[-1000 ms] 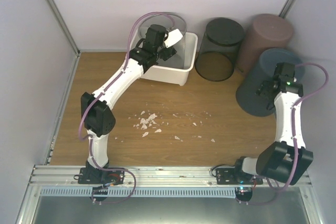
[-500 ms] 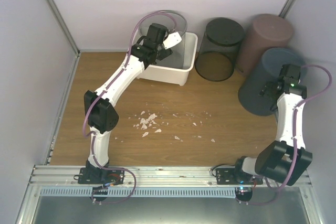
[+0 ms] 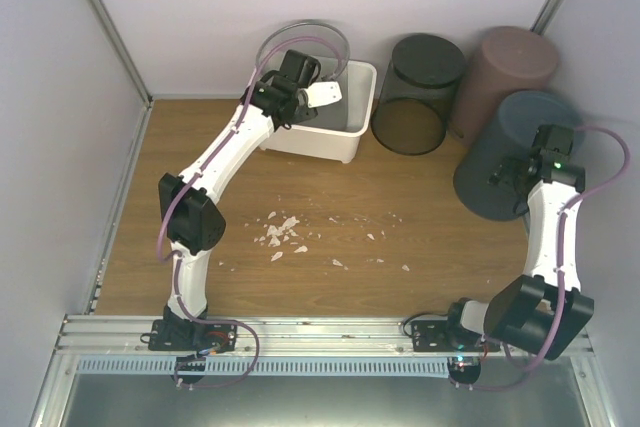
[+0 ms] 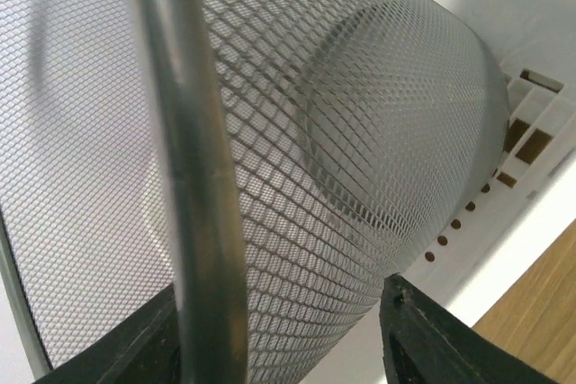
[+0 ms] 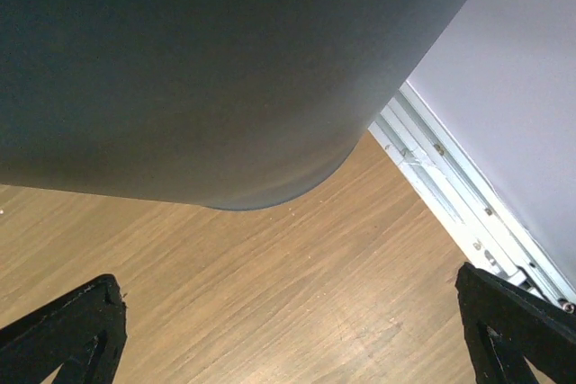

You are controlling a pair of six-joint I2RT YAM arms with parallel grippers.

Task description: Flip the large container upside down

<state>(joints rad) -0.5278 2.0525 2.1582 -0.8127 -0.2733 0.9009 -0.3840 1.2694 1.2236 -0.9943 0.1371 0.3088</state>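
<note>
A large silver mesh container (image 3: 300, 42) stands in a white tub (image 3: 335, 139) at the back of the table, with its round rim up. My left gripper (image 3: 318, 89) reaches over that rim. In the left wrist view the metal rim (image 4: 193, 159) runs just inside the left finger (image 4: 144, 343) and the mesh wall (image 4: 360, 132) fills the space between the jaws. The right finger (image 4: 423, 334) stands apart from the mesh, so the left gripper (image 4: 279, 317) is partly closed but still open. My right gripper (image 3: 510, 175) (image 5: 286, 312) is wide open, holding nothing, beside a dark grey bin (image 3: 500, 157) (image 5: 207, 69).
A black mesh basket (image 3: 415, 92) and a brown bin (image 3: 512, 67) stand at the back right, close to the dark grey bin. White crumbs (image 3: 280, 232) lie scattered on the wooden table. The enclosure's walls and a metal frame rail (image 5: 450, 195) hem in the right side.
The left gripper's jaws have narrowed around the mesh container's rim, and the wrist has shifted slightly towards the front. The right gripper has edged a little to the right and stays wide open.
</note>
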